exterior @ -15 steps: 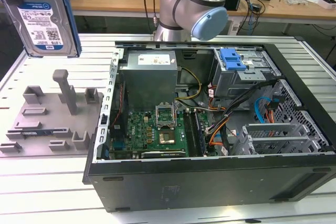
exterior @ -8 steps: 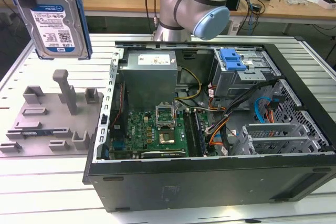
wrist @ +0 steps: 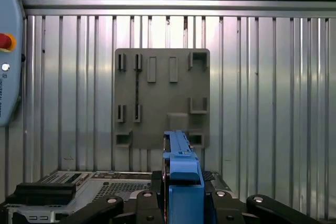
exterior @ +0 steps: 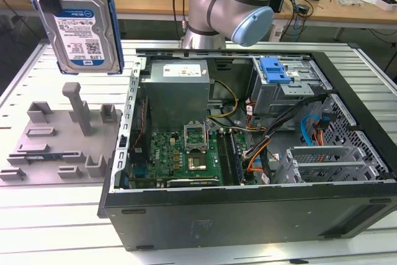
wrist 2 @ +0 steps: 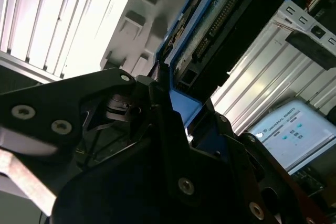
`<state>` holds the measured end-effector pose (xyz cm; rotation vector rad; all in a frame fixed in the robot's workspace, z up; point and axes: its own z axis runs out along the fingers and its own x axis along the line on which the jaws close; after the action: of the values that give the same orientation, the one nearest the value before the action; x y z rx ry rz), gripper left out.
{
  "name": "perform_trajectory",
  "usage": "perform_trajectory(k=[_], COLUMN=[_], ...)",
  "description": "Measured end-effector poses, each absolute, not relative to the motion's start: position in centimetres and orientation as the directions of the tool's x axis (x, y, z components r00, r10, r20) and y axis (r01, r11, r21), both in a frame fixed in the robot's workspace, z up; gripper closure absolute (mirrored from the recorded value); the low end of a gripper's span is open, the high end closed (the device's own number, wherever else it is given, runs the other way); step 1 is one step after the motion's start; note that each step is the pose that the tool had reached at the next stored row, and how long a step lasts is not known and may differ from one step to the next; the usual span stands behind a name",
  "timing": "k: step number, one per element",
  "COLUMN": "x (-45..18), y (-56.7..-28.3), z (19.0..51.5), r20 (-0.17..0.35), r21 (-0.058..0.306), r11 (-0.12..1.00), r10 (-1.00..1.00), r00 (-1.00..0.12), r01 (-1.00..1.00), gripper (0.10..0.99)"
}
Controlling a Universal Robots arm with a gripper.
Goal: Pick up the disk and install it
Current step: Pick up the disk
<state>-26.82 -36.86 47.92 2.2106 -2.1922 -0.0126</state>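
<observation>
the gripper has its jaws closed on the disk, open only as wide as the disk is thick. in the first wrist view the black fingers press on both sides of the disk. in the second wrist view the same pinch is seen at one short end of the disk. the disk hangs in the air with its label toward the exterior camera, well above the grey fixture plate at the exterior view's left, and it touches nothing but the fingers. it is outside the open computer case, which lies on the ribbed metal table.

i judge that the step in hand is the carrying of the disk toward the case. the hold is at one end only, so most of the disk's weight hangs away from the fingers. to do this well the arm should move smoothly, without sudden turns, so that the disk does not swing or slip in the pinch. the grip is on the disk's metal face, which is rigid, so a firm pressure is right. the grey drive cage with the blue latch is at the far side of the case, beyond the power supply, and loose cables lie near it. the path should be high over the case wall and these parts, with the disk held straight to the cage.
</observation>
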Motion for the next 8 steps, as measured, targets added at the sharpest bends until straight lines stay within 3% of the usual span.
perform_trajectory(k=[8], x=[-23.4], y=[-38.7], z=[47.9], r20=[0.017], r21=[0.026], r11=[-0.008], r10=[-1.0], r00=[0.008], r01=[-1.0], gripper=[0.718])
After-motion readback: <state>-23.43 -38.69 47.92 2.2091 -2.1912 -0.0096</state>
